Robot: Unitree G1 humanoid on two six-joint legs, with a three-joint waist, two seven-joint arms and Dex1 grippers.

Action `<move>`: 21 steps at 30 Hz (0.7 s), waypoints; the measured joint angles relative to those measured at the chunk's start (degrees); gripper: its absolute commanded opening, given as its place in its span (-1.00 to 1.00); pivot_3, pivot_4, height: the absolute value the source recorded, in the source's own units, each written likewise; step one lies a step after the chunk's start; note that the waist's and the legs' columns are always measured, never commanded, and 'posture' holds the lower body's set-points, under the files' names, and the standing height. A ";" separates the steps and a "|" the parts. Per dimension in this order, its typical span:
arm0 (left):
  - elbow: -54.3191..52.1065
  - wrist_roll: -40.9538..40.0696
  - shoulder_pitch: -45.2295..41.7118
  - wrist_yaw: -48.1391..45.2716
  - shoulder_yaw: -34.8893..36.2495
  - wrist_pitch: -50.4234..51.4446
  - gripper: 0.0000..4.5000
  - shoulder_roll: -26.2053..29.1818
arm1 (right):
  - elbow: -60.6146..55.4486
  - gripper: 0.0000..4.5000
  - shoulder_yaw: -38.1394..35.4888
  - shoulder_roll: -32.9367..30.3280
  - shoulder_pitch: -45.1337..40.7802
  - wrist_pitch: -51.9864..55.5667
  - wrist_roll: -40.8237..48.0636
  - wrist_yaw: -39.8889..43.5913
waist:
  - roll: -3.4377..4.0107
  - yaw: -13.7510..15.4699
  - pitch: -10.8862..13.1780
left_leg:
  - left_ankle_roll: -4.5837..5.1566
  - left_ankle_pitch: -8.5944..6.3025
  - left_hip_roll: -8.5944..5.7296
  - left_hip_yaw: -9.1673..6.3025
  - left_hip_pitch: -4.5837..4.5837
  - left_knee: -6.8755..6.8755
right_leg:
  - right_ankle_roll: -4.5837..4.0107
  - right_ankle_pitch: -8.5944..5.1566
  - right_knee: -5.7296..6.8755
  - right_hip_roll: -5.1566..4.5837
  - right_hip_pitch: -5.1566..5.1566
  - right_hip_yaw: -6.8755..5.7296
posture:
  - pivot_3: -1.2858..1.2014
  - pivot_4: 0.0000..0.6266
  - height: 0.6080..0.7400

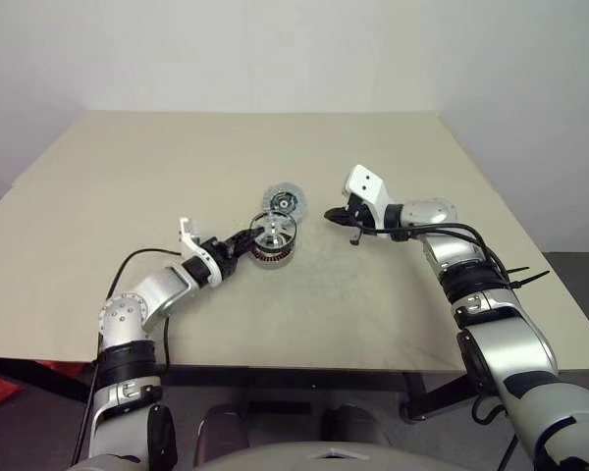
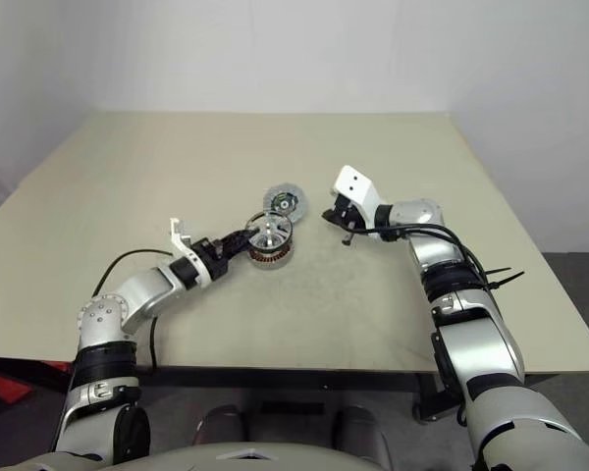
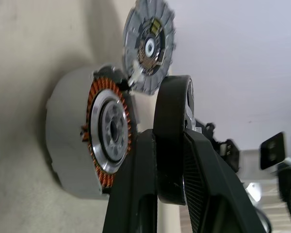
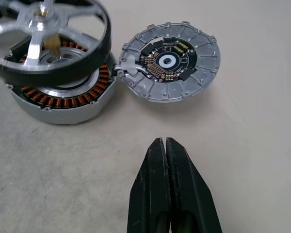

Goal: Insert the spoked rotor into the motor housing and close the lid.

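The left arm reaches forward from the near left edge of the table (image 1: 98, 294), forearm low and angled toward the middle. The left gripper (image 1: 247, 236) is clamped on the rim of the rotor (image 4: 43, 36), a silver spoked wheel with a dark outer band. It holds the rotor just above the housing (image 4: 63, 104) and slightly tilted, not seated. The copper windings are visible beneath it.

The right arm comes in from the near right side, elbow bent, wrist turned toward the centre. The right gripper (image 4: 167, 150) hovers over bare tabletop with its fingers pressed together, holding nothing, apart from the parts.

The housing sits near the middle of the table. The lid (image 1: 284, 201) lies just behind it, touching or nearly touching its rim, dark inner face up.

Wide bare tabletop surrounds the parts; all edges are well away.
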 measured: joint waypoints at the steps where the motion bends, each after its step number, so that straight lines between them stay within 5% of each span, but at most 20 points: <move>1: 0.19 0.45 0.00 -0.06 -0.20 -0.04 -0.83 0.07 | -0.06 -1.00 0.00 0.00 0.00 0.11 0.01 -0.17 | 0.00 0.00 0.00 | 0.00 0.00 0.00 0.00 0.00 0.00 | 0.00 0.00 0.00 0.00 0.00 0.00 | 0.03 -1.00 1.00; 21: 1.44 3.91 -0.66 -0.43 0.39 -2.15 -0.83 -0.15 | 0.46 -1.00 0.00 0.36 0.00 -0.19 0.04 -1.75 | 0.00 0.01 0.00 | 0.00 0.00 -0.01 0.00 0.00 0.01 | 0.00 0.00 0.01 -0.01 0.00 0.00 | 0.03 -1.00 1.00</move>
